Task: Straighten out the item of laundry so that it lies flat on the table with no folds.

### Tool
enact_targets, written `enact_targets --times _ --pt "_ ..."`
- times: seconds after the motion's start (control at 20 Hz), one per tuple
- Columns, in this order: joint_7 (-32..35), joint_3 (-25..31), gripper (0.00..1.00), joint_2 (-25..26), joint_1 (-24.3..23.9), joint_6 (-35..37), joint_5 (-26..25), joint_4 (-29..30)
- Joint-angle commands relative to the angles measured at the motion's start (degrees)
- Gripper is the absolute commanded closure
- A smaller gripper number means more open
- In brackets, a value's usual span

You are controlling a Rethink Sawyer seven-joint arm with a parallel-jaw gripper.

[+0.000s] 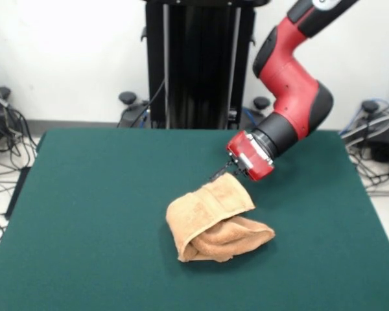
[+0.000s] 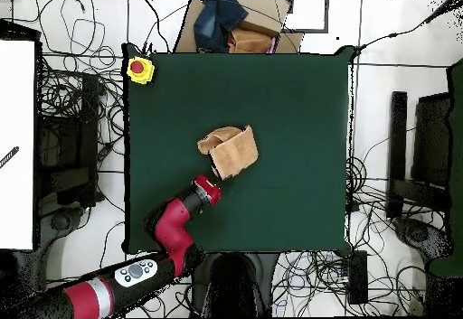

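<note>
The light orange-tan towel [image 1: 214, 219] lies bunched and folded over itself near the middle of the dark green table [image 1: 97, 207]. One flap rises toward the gripper, with a rolled fold under it at the right. In the overhead view the towel [image 2: 231, 149] is a crumpled shape at the table's [image 2: 289, 98] centre. My gripper [image 1: 225, 172] is at the towel's far upper corner and appears shut on that corner, holding it a little off the table. In the overhead view the gripper [image 2: 217, 177] meets the towel's lower left corner.
A yellow box with a red button [image 2: 139, 70] sits at the table's corner in the overhead view. A cardboard box with dark cloth [image 2: 233, 22] stands beyond the table's far edge. The black pedestal [image 1: 198, 65] and cables surround the table.
</note>
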Motion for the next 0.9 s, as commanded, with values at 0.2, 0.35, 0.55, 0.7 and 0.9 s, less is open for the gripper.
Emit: enact_targets --times 0.2,0.35,0.55,0.7,0.9 --pt "14.9 3.9 1.00 -13.9 -7.2 9.4 -27.3 4.3" --pt "14.4 4.0 1.00 -24.6 -10.8 11.1 -36.6 11.4" --pt "13.1 4.7 1.00 -35.2 -15.4 14.2 -45.2 16.6" --pt "12.0 4.6 1.00 -41.5 -18.5 17.0 -49.9 19.2" --pt "9.8 5.2 1.00 -49.2 -24.9 20.7 -57.8 22.2"
